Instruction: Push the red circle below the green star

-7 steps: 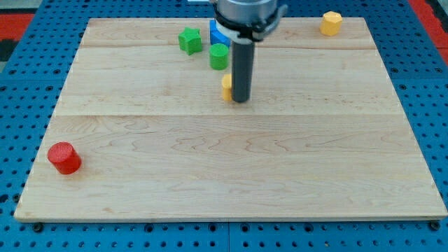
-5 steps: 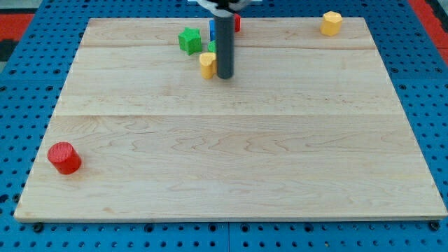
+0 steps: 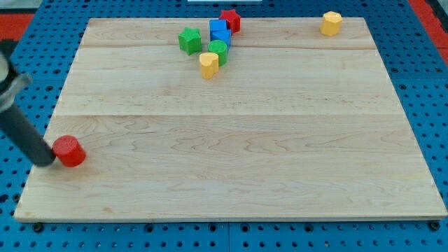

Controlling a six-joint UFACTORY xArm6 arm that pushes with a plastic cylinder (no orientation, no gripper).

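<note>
Our tip rests at the wooden board's left edge, touching the left side of the red round block; being a bare rod, it grips nothing. Far up and right of the tip sits the green star block, then a cluster: yellow block, green round block, two blue blocks, red block. Farthest right sits a yellow hexagonal block. Open wood lies between our tip and the star. We count two reds, two greens, two yellows, two blues.

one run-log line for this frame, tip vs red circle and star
tip: touching red circle on its left side | green star: near view's top, far from circle | circle: not yet below star
</note>
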